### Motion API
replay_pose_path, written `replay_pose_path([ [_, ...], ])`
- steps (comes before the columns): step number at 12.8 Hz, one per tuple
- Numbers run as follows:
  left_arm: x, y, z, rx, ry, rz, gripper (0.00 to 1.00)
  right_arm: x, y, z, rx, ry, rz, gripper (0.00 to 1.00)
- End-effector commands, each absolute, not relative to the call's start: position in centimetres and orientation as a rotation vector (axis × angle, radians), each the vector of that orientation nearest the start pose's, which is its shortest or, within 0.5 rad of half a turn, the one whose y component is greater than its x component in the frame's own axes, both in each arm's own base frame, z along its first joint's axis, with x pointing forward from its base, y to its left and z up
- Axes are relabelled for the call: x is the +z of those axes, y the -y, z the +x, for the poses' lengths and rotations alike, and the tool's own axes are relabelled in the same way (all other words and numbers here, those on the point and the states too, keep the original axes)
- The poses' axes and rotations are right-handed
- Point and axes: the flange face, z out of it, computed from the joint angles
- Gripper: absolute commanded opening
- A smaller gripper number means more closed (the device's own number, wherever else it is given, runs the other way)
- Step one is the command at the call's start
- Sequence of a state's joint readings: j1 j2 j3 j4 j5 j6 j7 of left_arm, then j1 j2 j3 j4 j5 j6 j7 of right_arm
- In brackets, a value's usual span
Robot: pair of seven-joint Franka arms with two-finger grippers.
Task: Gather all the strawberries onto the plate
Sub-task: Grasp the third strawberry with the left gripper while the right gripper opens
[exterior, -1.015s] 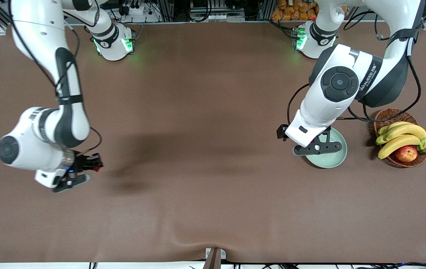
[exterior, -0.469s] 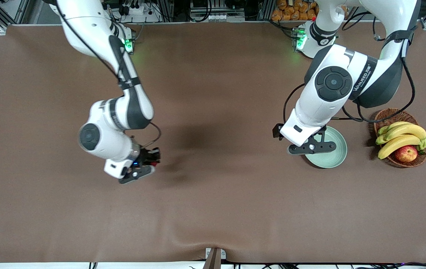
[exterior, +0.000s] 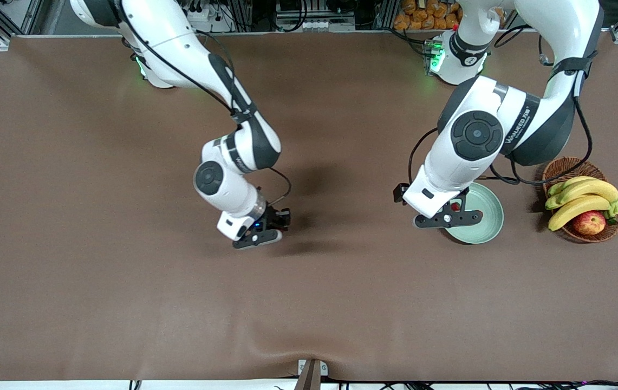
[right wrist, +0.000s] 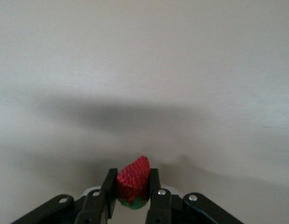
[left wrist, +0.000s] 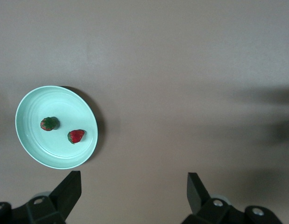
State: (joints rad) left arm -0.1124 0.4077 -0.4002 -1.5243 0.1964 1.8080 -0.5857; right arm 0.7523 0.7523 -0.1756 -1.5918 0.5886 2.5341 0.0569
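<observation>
The pale mint-green plate (exterior: 486, 218) lies toward the left arm's end of the table. In the left wrist view the plate (left wrist: 65, 105) holds two strawberries, one showing its green cap (left wrist: 50, 123) and one showing red (left wrist: 76, 136). My left gripper (exterior: 448, 215) is open and empty, over the plate's edge on the side toward the right arm; its tips (left wrist: 133, 186) frame bare table. My right gripper (exterior: 273, 223) is over the middle of the table, shut on the third strawberry (right wrist: 133, 178), which points out from between the fingers (right wrist: 154, 179).
A brown wicker basket (exterior: 558, 165) with bananas (exterior: 579, 201) and a red-yellow apple (exterior: 589, 222) stands beside the plate, at the left arm's end. The table is covered in brown cloth, with a small bracket (exterior: 311, 371) at its near edge.
My right arm has swung from the right arm's end to the table's middle, carrying the strawberry toward the plate. My left gripper has shifted slightly off the plate's centre.
</observation>
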Motion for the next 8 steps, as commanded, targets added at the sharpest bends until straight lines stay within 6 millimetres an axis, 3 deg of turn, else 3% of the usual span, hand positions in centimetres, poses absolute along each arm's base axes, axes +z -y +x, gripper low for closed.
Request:
replay_pose_path([
  [1, 42.0, 28.3, 59.8, 0.134, 0.077, -3.066, 1.00, 20.7, -43.8, 59.0, -0.192, 0.083, -2.784, 0.00],
  [5, 40.0, 30.5, 59.2, 0.192, 0.051, -3.081, 1.00, 19.6, -49.0, 56.6, -0.184, 0.015, -2.767, 0.00],
  [7, 38.8, 32.0, 59.2, 0.191, 0.059, -3.133, 1.00, 18.3, -49.4, 56.4, -0.211, -0.016, -2.767, 0.05],
  [8, 38.4, 33.1, 58.9, 0.190, 0.040, -3.149, 1.00, 18.3, -49.4, 56.4, -0.212, -0.014, -2.768, 0.61],
])
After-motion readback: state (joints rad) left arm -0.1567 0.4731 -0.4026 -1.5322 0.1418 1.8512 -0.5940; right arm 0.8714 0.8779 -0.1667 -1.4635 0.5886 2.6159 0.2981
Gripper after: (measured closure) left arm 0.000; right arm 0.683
